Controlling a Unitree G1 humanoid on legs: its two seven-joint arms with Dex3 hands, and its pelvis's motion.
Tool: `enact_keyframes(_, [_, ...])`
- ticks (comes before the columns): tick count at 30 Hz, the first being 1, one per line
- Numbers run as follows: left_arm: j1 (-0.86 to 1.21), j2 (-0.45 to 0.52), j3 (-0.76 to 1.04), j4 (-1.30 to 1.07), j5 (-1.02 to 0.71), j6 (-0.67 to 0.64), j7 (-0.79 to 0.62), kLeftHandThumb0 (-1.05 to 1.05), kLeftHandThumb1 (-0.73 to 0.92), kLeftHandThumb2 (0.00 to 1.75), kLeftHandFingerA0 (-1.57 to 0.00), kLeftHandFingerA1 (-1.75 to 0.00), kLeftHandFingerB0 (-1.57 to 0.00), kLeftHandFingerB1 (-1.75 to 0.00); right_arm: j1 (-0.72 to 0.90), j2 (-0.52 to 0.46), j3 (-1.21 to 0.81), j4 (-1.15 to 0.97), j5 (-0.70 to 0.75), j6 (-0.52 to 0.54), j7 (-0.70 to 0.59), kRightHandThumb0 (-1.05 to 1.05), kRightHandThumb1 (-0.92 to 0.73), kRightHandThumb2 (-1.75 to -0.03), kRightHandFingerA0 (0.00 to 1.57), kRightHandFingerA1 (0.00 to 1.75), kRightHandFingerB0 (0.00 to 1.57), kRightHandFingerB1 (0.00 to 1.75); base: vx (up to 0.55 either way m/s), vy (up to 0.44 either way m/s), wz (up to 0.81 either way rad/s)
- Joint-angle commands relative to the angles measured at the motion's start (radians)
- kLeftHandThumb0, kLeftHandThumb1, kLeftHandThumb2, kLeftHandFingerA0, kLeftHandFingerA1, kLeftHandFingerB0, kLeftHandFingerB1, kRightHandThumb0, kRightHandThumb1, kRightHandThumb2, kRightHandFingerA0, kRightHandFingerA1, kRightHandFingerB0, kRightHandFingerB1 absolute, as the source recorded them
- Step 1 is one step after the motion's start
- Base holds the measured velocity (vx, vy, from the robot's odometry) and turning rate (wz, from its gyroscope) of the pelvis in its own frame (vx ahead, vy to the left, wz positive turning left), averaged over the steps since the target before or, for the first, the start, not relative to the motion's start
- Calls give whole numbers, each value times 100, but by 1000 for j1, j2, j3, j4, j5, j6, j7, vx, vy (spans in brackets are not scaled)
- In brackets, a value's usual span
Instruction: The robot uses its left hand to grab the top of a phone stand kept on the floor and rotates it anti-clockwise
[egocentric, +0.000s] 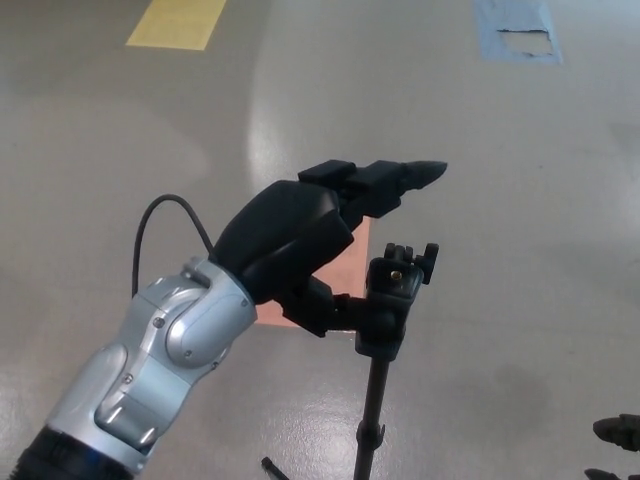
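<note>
— Two hands showed: the right hand, only its fingertips, and the left hand (300, 240), black, coming in from the near left on a silver forearm (160, 375) with a black cable (165, 215) looping above the wrist.

— And the stand?

— The stand (385, 345) stood upright on the floor (500, 200), right of centre and near. Its black pole ran down out of the bottom edge, and its clamp head sat at the top, a brass-coloured screw facing up.

— Was the hand on it?

— Partly. The thumb (335, 310) reached right from under the palm and met the left side of the stand just below the head. Whether it pressed or only touched, I could not tell. The two fingers (385, 185) stretched out to the right, above and just beyond the head, clear of it.

— So not clamped?

— No. The fingers were apart from the thumb, with the head in the gap between them, and nothing was gripped.

— Anything else around?

— A pinkish patch (345, 265) on the floor lay behind the hand, mostly covered by it. A yellow strip (180, 22) sat at the far left, a blue patch (515, 30) at the far right. Small dark shapes (618, 432) poked in at the near right corner; they were the right hand's fingertips.
</note>
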Motion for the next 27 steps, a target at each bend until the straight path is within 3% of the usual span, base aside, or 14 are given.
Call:
enact_keyframes(1, [-18, -2, -7, 5, 24, 7, 8, -34, 23, 84, 0, -46, 0, -50, -3, -12, -12, -1, 14, -1, 19, -36, -79, -63, 40, 40, 3, 24, 0, 0, 0])
enact_keyframes(3, [-21, -5, -9, 10, 24, 1, 13, -34, 23, 84, 0, -46, 0, -50, -2, -14, -14, -3, 16, -8, 24, -36, -77, -69, 38, 43, 6, 16, 0, 0, 0])
enact_keyframes(6, [-24, -8, -12, 13, 21, 3, 12, -34, 23, 84, 0, -46, 0, -50, -1, -17, -13, -5, 14, -14, 27, -37, -79, -63, 39, 40, 3, 24, 0, 0, 0])
enact_keyframes(7, [-26, -10, -14, 16, 22, 5, 11, -34, 24, 85, 0, -46, -1, -50, -2, -17, -16, -6, 17, -13, 30, -42, -64, -88, 29, 50, 0, 24, 0, 0, 0])
enact_keyframes(11, [-36, -15, -20, 31, 24, 5, 12, -34, 25, 86, 0, -46, -1, -51, -5, -17, -25, -5, 24, -14, 42, -42, -64, -87, 30, 51, 0, 23, 0, 0, 0])
enact_keyframes(12, [-40, -13, -24, 36, 30, -3, 16, -60, 48, 72, -24, -43, -11, -37, -4, -18, -29, -6, 28, -18, 49, -41, -61, -86, 21, 48, 0, 23, 0, 0, 0])
enact_keyframes(13, [-43, -10, -26, 40, 34, -9, 19, -60, 48, 72, -24, -43, -11, -37, -3, -18, -32, -6, 31, -22, 54, -41, -61, -86, 21, 48, 0, 23, 0, 0, 0])
enact_keyframes(14, [-44, -17, -24, 54, 18, -31, 27, -28, 66, 60, -78, -95, -52, -36, -3, -19, -30, -7, 27, -22, 51, -42, -63, -88, 30, 51, 0, 25, 0, 0, 0])
enact_keyframes(15, [-45, -26, -19, 72, -4, -57, 37, -28, 66, 60, -78, -95, -52, -36, -3, -19, -27, -8, 20, -20, 46, -42, -63, -88, 30, 51, 0, 25, 0, 0, 0])
enact_keyframes(16, [-45, -29, -18, 76, -9, -59, 37, -22, 69, 61, -92, -101, -60, -39, -5, -18, -24, -8, 15, -13, 41, -38, -78, -63, 40, 39, 3, 25, 0, 0, 0])
enact_keyframes(17, [-44, -30, -18, 76, -10, -57, 36, -22, 69, 61, -92, -101, -60, -39, -7, -18, -23, -8, 13, -8, 38, -38, -78, -63, 40, 39, 3, 25, 0, 0, 0])
enact_keyframes(18, [-42, -29, -17, 68, -17, -35, 14, -11, 75, 62, -97, -53, -73, -44, -10, -16, -18, -8, 7, 0, 31, -36, -76, -66, 39, 40, 5, 19, 0, 0, 0])
enact_keyframes(27, [-38, -31, -3, 78, -45, -48, 9, -15, 76, 64, -103, -65, -86, -51, -17, -15, -16, -10, 7, 9, 30, -37, -80, -63, 38, 38, 3, 24, 0, 0, 0])
